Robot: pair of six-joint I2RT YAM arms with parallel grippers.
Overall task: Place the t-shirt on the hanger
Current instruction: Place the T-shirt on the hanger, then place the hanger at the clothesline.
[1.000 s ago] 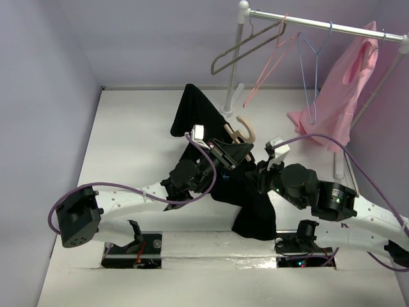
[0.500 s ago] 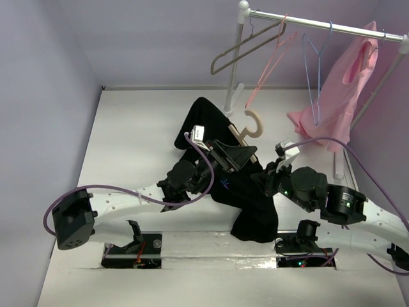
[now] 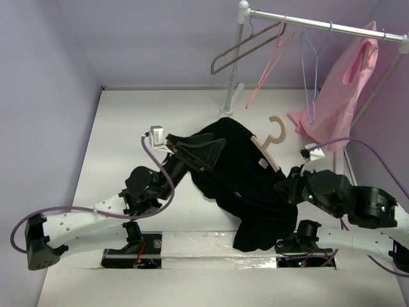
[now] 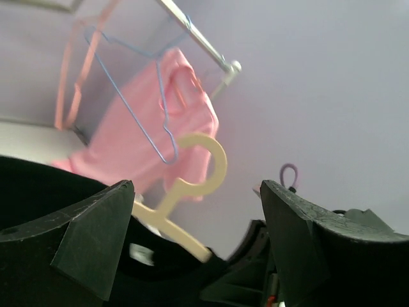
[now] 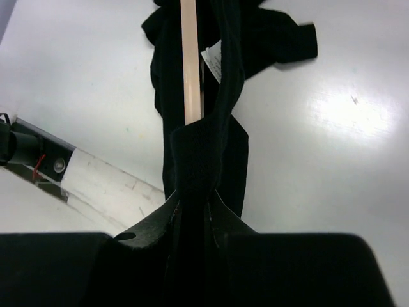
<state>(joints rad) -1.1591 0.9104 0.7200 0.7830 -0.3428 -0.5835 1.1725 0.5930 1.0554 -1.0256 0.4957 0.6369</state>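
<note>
Mid-drape: my R gripper [image 5: 192, 199] pinches t-shirt [image 3: 246, 185] onto hanger [image 5: 189, 64]; L gripper [image 4: 197, 187] gapes, empty. Next, prob: tug cloth over hanger's other side.

Pale lilac walls [image 3: 153, 38] close the top view at the back and left, meeting a white tabletop [image 3: 121, 128]. In the right wrist view, that surface carries a soft glare at right. A white clothes rail [image 3: 319, 25] on a white post [image 3: 234, 57] stands at the upper right. From it hang a grey wire hanger [image 3: 239, 49], a pink one [image 3: 265, 70], a blue one [image 3: 310, 89] and a pink garment [image 3: 339, 96] drooping low.
</note>
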